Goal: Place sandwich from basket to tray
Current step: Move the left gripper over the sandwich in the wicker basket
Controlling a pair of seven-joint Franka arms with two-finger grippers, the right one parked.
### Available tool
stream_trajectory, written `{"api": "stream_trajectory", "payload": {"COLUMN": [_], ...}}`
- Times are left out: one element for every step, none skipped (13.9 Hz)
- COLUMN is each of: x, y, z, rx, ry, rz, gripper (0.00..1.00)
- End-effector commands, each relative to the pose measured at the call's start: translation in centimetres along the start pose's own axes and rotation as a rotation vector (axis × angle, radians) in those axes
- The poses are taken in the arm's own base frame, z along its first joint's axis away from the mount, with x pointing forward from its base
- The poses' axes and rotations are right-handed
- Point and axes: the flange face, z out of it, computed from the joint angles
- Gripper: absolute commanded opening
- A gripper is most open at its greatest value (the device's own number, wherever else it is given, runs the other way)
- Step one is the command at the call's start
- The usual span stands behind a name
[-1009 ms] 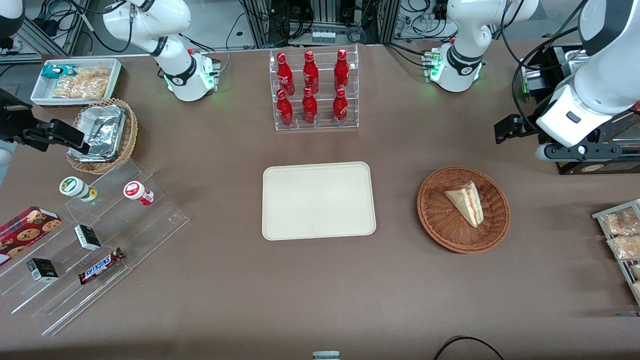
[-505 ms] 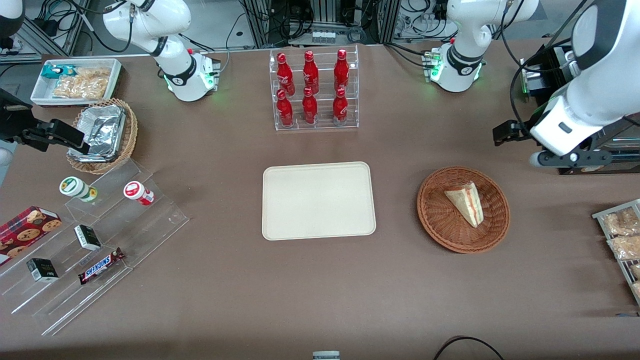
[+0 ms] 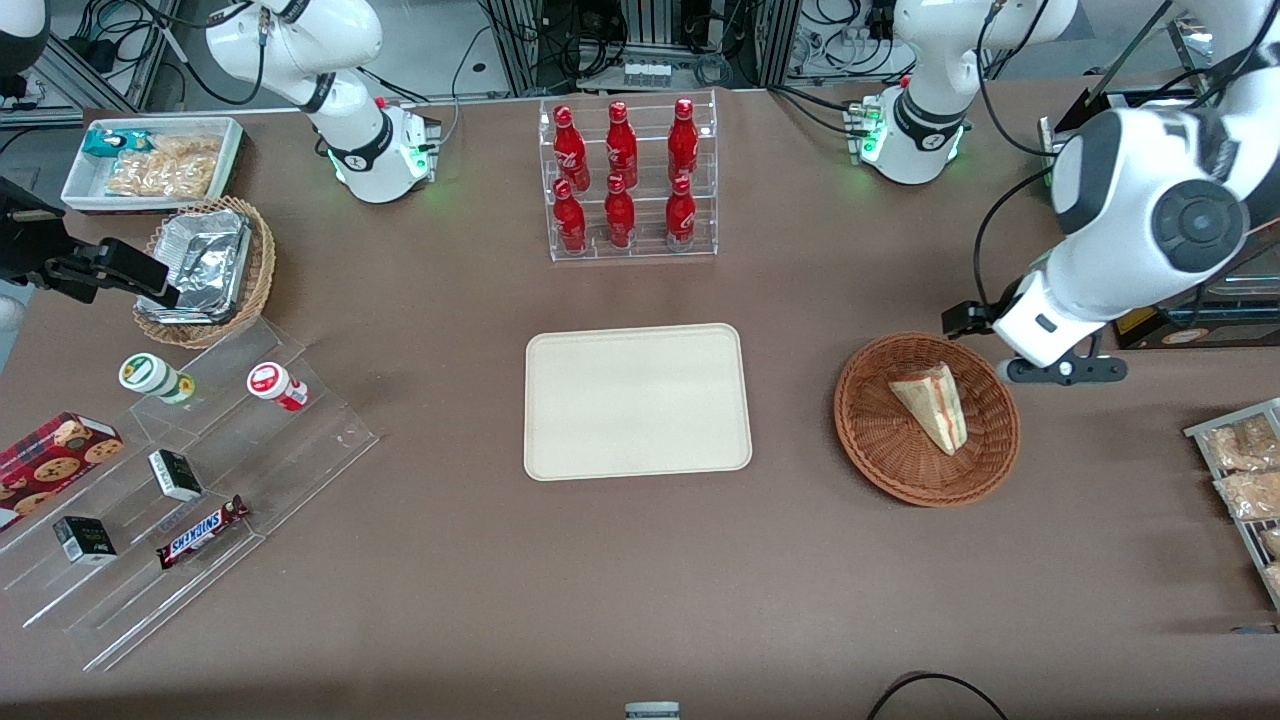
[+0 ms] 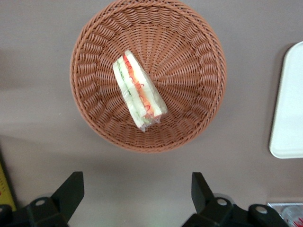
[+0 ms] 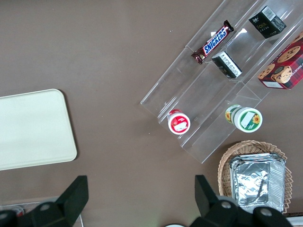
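Since the earlier frames the left arm has swung in from the working arm's end of the table, and its gripper [image 4: 135, 196] now hangs above the table just beside the basket [image 3: 870, 440], at the rim farther from the front camera. In the front view the gripper [image 3: 1062, 371] is mostly hidden under the white wrist, so how high it sits over the table is hard to judge. The wrist view shows its two dark fingers [image 4: 70, 191] spread wide apart with nothing between them, only bare brown table.

The basket [image 4: 199, 109] has not shifted. The sandwich [image 3: 932, 405] lies in it, a little off centre toward the gripper's side, flat on the weave. It is a pale wedge with red and green layers along its cut edge [image 4: 138, 90] (a clear wrapper seems to glint at its wide end).

The tray [image 3: 560, 440] sits well apart from the basket, toward the parked arm's end, with nothing on it; one rounded corner of it [image 4: 286, 118] shows in the wrist view. A clear rack of red bottles [image 3: 625, 180] stands farther from the front camera than the tray.
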Motion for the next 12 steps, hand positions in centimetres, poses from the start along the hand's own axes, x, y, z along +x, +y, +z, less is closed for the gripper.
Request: {"api": "stream_trajectory", "payload": {"x": [-0.7, -0.7, -0.9, -1.0, -0.9, -0.6, -0.3, 0.0, 0.1, 0.4, 0.7, 0.9], "y": [-0.4, -0.5, -0.6, -0.9, -0.8, -0.9, -0.8, -0.8, -0.7, -0.6, -0.6, -0.6], "z": [2.9, 4.5, 6.3, 7.4, 8.0, 8.9, 9.4, 10.2, 10.8, 11.4, 11.7, 12.4], "rx": [0.003, 0.0, -0.005, -0.01, -0.013, -0.018, -0.025, -0.032, -0.037, -0.044, -0.051, -0.055], "ry": [0.052, 0.078, 0.106, 0.125, 0.12, 0.107, 0.112, 0.109, 0.106, 0.109, 0.111, 0.105], "rz": [0.0, 0.001, -0.004, -0.013, -0.056, -0.138, -0.222, -0.318, -0.397, -0.47, -0.544, -0.611], "gripper": [1.0, 1.0, 1.0, 1.0, 1.0, 1.0, 1.0, 1.0, 1.0, 1.0, 1.0, 1.0]}}
